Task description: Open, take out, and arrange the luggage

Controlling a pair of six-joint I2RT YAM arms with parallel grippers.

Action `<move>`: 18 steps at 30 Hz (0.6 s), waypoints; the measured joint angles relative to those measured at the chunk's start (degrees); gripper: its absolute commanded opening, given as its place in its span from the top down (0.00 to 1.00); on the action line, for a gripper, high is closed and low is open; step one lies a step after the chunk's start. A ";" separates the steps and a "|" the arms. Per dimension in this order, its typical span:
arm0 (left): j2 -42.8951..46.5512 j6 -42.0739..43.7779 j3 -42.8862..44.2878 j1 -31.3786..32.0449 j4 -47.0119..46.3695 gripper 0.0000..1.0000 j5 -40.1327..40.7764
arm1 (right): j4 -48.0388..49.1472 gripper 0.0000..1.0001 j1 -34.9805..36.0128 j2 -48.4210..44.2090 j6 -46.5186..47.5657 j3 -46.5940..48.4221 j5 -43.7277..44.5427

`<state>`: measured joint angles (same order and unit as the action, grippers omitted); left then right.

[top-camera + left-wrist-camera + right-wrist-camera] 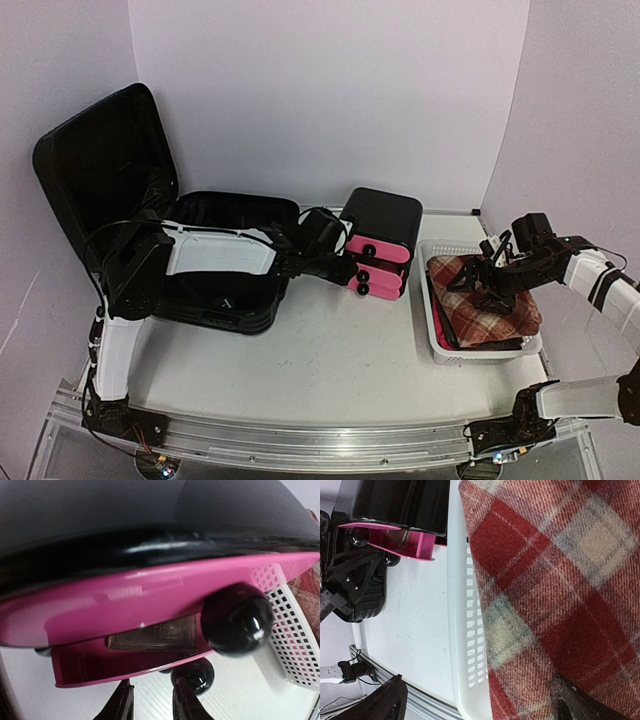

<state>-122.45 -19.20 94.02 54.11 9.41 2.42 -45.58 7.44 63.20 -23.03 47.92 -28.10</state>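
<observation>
The luggage (225,295) lies open at the left, its black lid (100,165) standing up against the wall. My left arm reaches across it to the right. The left gripper (345,268) (152,704) sits low in front of a black box with pink drawer fronts (385,220) (150,610). Its jaws are a little apart with nothing between them, and one fingertip (186,700) is beside the lower black knob (196,676). My right gripper (497,290) (480,705) hangs wide open over a red plaid cloth (490,305) (560,580).
The plaid cloth lies in a white mesh basket (440,350) (457,605) at the right, over something dark. The basket's wall stands close to the pink-fronted box. Bare white table (340,350) lies between the arms, and walls close the back and sides.
</observation>
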 measured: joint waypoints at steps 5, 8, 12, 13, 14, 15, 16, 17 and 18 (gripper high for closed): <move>-3.30 1.60 2.75 -0.04 -0.02 0.69 1.07 | -0.11 0.02 0.00 0.00 -0.22 0.00 -0.02; -4.44 2.64 3.52 -0.13 -0.17 0.63 1.97 | -0.39 0.02 0.00 -0.07 -0.26 0.00 0.00; -4.83 3.34 3.85 -0.15 -0.74 0.52 3.58 | -0.70 0.02 0.00 -0.33 -0.26 0.00 0.00; -4.92 3.54 3.85 -0.20 -1.11 0.46 3.89 | -0.81 0.02 0.00 -0.39 -0.26 0.00 -0.02; -4.92 3.63 3.85 -0.22 -1.27 0.42 4.20 | -0.90 0.02 0.00 -0.42 -0.26 0.00 0.00; -4.92 3.78 3.76 -0.22 -1.55 0.39 4.46 | -0.98 0.02 0.00 -0.48 -0.26 0.00 0.00; -4.92 4.09 3.58 -0.22 -2.10 0.38 4.59 | -1.01 0.02 0.00 -0.52 -0.24 0.00 0.00; -4.92 4.07 3.04 -0.22 -3.41 0.37 4.98 | -1.03 0.02 0.00 -0.59 -0.24 0.00 0.00; -4.92 4.13 2.38 -0.22 -4.83 0.37 5.18 | -1.09 0.02 0.00 -0.59 -0.24 0.00 0.00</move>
<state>-127.37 -15.07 96.40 53.89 4.58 7.60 -46.68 7.44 62.61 -23.27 47.92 -28.10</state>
